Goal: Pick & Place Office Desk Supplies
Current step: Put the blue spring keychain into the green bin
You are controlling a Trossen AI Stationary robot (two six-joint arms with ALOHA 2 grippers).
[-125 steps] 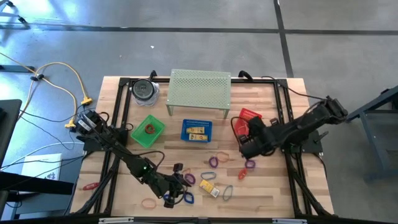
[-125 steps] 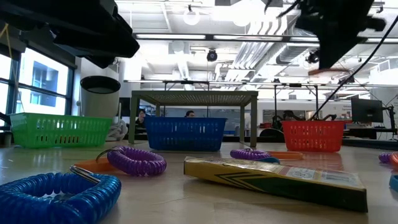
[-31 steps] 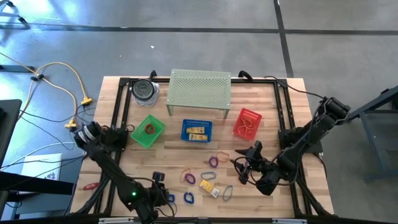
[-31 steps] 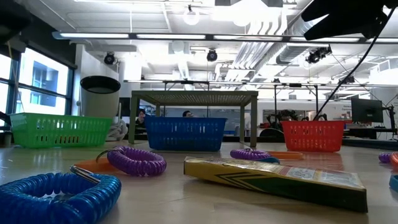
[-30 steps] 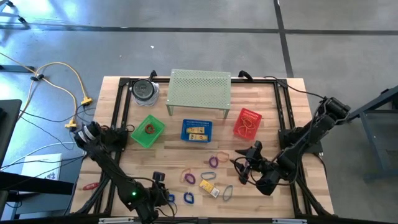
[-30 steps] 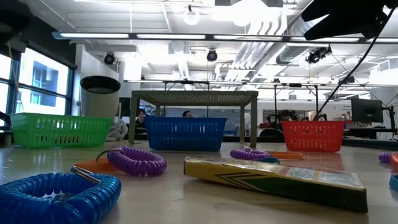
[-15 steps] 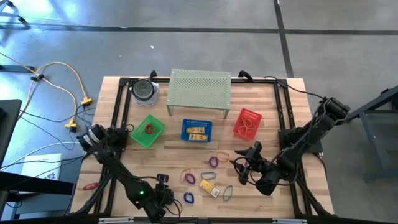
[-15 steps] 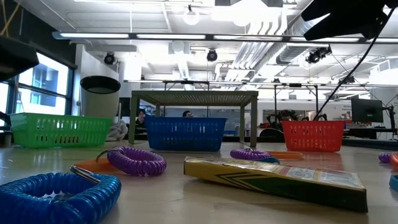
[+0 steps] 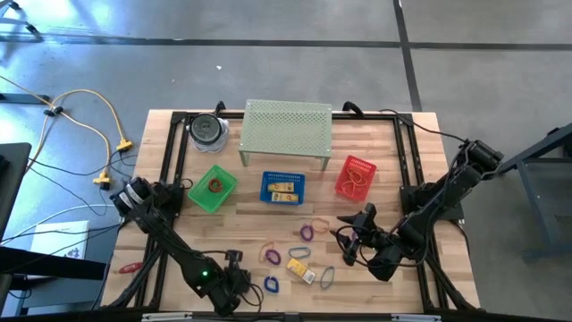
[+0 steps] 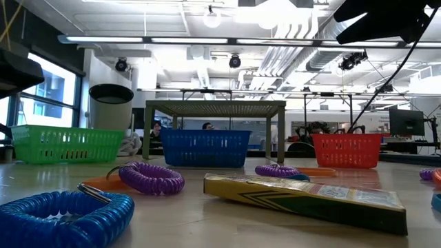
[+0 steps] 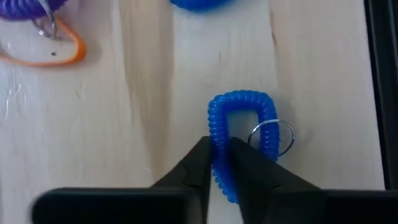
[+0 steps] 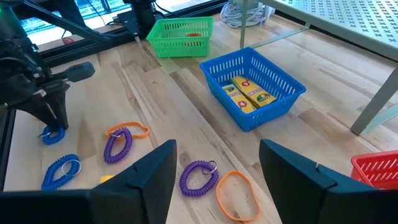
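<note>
Blue coil wrist keychain (image 11: 239, 134) with a metal split ring (image 11: 272, 137) lies flat on the wooden table (image 9: 384, 152), near the front edge. I see the left gripper (image 11: 219, 152) pinched on 1 side of the coil, fingertips pressed against the blue spiral, so it's clamped on that keychain. In the right wrist view the same gripper (image 12: 53, 118) is down on the blue loop at the table.

Just beside it: a 2nd blue coil (image 9: 271, 285), a purple coil (image 9: 270, 255) with an orange band, a yellow crayon box (image 9: 298, 265) and more loops towards table centre.

Right gripper (image 12: 214, 171) hovers above the table right of centre, fingers wide apart, holding nothing. Purple coil (image 12: 198, 177) and orange band (image 12: 236, 193) lie beneath it.

Further back: green basket (image 9: 213, 189), blue basket (image 9: 282, 187) holding 2 yellow boxes, red basket (image 9: 355, 176) with bands inside, and a green perforated shelf (image 9: 286, 128).
</note>
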